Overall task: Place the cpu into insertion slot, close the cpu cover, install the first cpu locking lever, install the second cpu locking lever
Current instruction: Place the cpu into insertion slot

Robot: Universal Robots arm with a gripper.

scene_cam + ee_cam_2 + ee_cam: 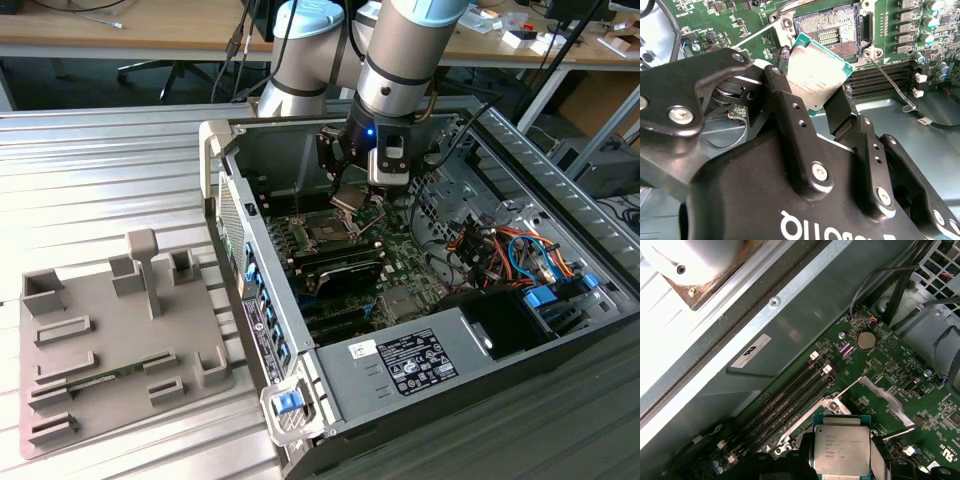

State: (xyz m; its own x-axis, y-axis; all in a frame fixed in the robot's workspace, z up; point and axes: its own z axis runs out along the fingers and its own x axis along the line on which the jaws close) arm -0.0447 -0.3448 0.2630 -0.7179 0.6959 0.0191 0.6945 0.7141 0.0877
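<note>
My gripper (350, 196) hangs inside the open computer case, shut on the cpu (817, 75). The cpu is a thin square chip with a dull silver face and a green edge, pinched by two opposite edges between the black fingers (790, 110). It is tilted and sits just above the insertion slot (832, 32), whose pin field lies bare in the green board; in the exterior view the insertion slot (327, 232) is right below the gripper. In the first wrist view the cpu (841, 450) hides the slot, and the cpu cover (887, 402) stands swung open beside it. A thin locking lever (888, 82) sticks out unlatched.
The case wall (250, 250) rises at the exterior view's left of the board. Memory slots (790, 405), a black card (340, 270), the power supply (420, 360) and coloured cables (515, 250) surround the socket. A grey fixture tray (110, 330) lies outside on the ribbed table.
</note>
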